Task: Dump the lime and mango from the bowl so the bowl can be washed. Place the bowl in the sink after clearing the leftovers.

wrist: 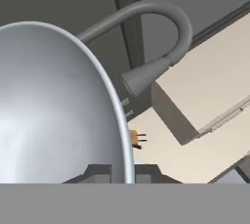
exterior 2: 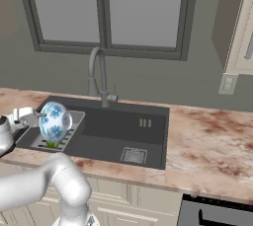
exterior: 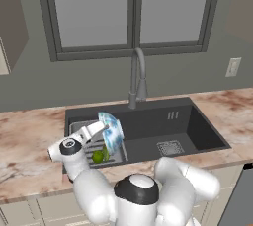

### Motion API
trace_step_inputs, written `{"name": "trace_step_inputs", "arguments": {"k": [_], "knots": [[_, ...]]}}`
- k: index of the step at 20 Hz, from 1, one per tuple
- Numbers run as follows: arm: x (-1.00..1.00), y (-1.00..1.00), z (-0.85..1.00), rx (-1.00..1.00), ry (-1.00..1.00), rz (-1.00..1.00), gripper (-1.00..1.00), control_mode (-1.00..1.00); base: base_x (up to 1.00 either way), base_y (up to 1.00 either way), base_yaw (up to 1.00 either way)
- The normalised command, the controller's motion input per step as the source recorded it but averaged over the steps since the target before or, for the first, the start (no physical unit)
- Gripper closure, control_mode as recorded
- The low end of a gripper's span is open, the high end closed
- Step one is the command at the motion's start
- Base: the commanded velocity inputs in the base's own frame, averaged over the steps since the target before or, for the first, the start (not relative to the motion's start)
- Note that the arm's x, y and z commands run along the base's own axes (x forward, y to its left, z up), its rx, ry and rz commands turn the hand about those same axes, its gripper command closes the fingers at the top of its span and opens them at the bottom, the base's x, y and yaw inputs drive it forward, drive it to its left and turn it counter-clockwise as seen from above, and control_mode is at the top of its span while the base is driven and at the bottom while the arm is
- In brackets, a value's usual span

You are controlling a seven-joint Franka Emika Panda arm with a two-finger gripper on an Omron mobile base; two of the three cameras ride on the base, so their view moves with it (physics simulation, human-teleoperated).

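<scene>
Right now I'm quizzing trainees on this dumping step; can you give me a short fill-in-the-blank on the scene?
1. The gripper is shut on the rim of the ____.
2. The bowl is tipped on its ____ over the sink's slotted tray.
3. A green fruit lies on the ____.

Missing words: bowl; side; tray

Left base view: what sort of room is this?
A kitchen, most likely: a dark sink with a curved faucet set in a marbled counter under a window, with cabinet fronts below.
</scene>
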Motion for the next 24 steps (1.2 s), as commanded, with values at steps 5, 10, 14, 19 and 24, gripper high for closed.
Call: {"name": "trace_step_inputs", "arguments": {"k": [5, 10, 14, 19, 24], "knots": [[0.0, 0.0, -0.17, -0.08, 0.0, 0.02, 1.0, -1.0, 0.0, 0.0, 0.0], [-0.01, -0.09, 0.26, 0.0, -0.09, 0.0, 1.0, -1.0, 0.0, 0.0, 0.0], [-0.34, -0.54, 0.28, 0.17, -0.11, 0.0, 1.0, -1.0, 0.0, 0.0, 0.0], [-0.42, -0.85, 0.45, 0.33, -0.12, 0.0, 1.0, -1.0, 0.0, 0.0, 0.0], [-0.34, -0.9, 0.55, 0.35, -0.09, 0.0, 1.0, -1.0, 0.0, 0.0, 0.0]]}}
